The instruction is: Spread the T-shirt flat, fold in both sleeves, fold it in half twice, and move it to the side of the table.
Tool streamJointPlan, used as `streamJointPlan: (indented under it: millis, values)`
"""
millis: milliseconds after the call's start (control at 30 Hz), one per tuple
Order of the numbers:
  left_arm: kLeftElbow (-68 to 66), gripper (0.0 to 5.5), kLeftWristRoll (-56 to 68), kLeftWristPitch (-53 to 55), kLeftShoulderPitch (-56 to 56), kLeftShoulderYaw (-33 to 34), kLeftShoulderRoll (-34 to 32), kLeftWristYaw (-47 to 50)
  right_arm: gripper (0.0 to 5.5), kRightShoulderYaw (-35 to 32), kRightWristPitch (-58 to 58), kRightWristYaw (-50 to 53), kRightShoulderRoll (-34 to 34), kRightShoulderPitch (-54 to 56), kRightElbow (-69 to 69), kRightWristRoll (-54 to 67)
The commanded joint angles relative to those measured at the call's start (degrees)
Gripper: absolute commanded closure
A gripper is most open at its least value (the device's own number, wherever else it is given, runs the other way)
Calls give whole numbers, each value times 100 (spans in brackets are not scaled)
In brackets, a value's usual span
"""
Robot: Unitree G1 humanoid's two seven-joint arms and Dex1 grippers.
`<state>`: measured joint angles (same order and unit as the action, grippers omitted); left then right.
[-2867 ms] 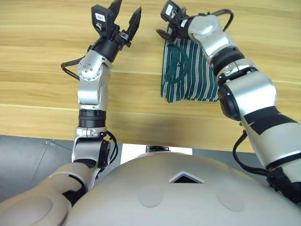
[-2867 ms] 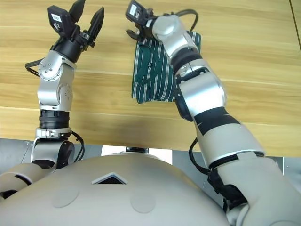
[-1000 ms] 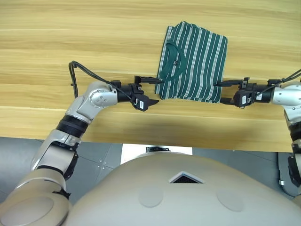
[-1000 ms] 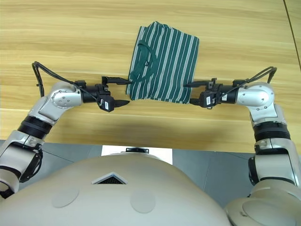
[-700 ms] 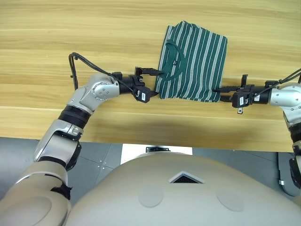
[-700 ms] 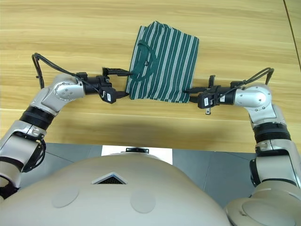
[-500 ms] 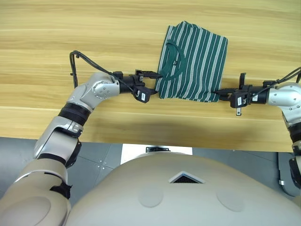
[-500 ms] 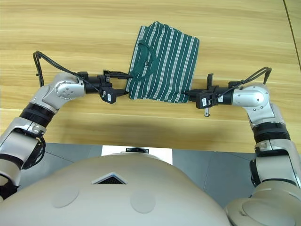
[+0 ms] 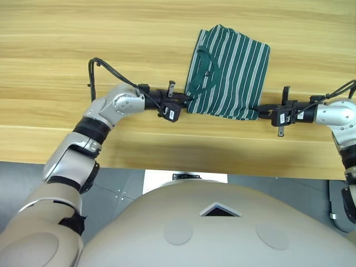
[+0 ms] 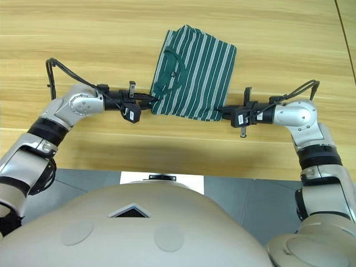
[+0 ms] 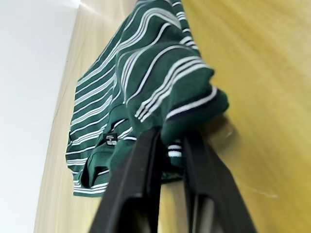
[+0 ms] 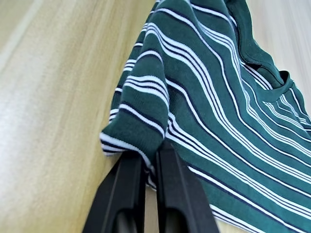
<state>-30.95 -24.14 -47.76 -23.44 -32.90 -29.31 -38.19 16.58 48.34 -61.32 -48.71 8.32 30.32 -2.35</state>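
Note:
A folded green T-shirt (image 9: 231, 69) with white stripes lies on the wooden table (image 9: 83, 50), right of centre. My left gripper (image 9: 188, 102) is shut on the T-shirt's near left corner. My right gripper (image 9: 255, 111) is shut on its near right corner. In the left wrist view the black fingers (image 11: 141, 179) pinch a bunched fold of the T-shirt (image 11: 150, 87). In the right wrist view the fingers (image 12: 167, 189) clamp the striped corner (image 12: 141, 131), lifted slightly off the table.
The table's front edge (image 9: 167, 167) runs close below both grippers, with grey floor beyond. Bare wood stretches left of the T-shirt and behind it.
Both grippers moved to the T-shirt's near corners and shut on them. The near edge has bunched and lifted a little.

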Motion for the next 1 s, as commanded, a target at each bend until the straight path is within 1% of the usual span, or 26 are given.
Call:
streamJointPlan:
  millis: [33, 167, 267, 367, 400, 500, 567, 667, 733, 800, 867, 933, 1000]
  values:
    - [-377, 542, -120, 249, 144, -161, -19, -238, 537, 66, -128, -138, -38, -78, -131, 47]
    - [-341, 550, 142, 292, 230, -163, -16, -398, 537, 59, -238, -239, -25, -95, -265, 169]
    - [139, 550, 631, 454, 489, -40, -254, -715, 537, -4, -407, -394, -91, -225, -515, 473]
    - [1674, 550, 1593, 998, 1350, 307, -977, -1144, 537, -175, -817, -656, -396, -753, -1453, 1203]
    - [2378, 550, 1915, 1238, 1787, 497, -1348, -1230, 537, -290, -1015, -731, -596, -1086, -1969, 1543]
    - [3984, 550, 2532, 1889, 2842, 1100, -2182, -1299, 537, -644, -1467, -837, -1073, -1903, -3172, 2268]
    - [4631, 550, 2859, 2355, 3045, 1386, -2365, -1332, 537, -882, -1718, -874, -1207, -2123, -3524, 2543]
    - [4532, 550, 3105, 2992, 2198, 1327, -1926, -1520, 537, -1056, -2034, -1071, -1148, -1708, -3193, 2675]
    - [3998, 550, 3236, 3431, 1313, 1192, -1401, -1734, 537, -1035, -2373, -1418, -1023, -1089, -2804, 2831]
    - [3186, 550, 3214, 3753, 458, 1070, -897, -1991, 537, -917, -2697, -1835, -783, -254, -2103, 2829]
    - [2045, 550, 3045, 3959, -349, 910, -412, -2257, 539, -787, -3030, -2241, -465, 601, -1175, 2699]
    - [967, 550, 2898, 4100, -976, 778, -29, -2498, 539, -746, -3350, -2609, -212, 1227, -362, 2644]
    - [-71, 550, 2864, 4202, -1488, 816, 356, -2653, 539, -717, -3735, -2929, 36, 1790, 382, 2580]
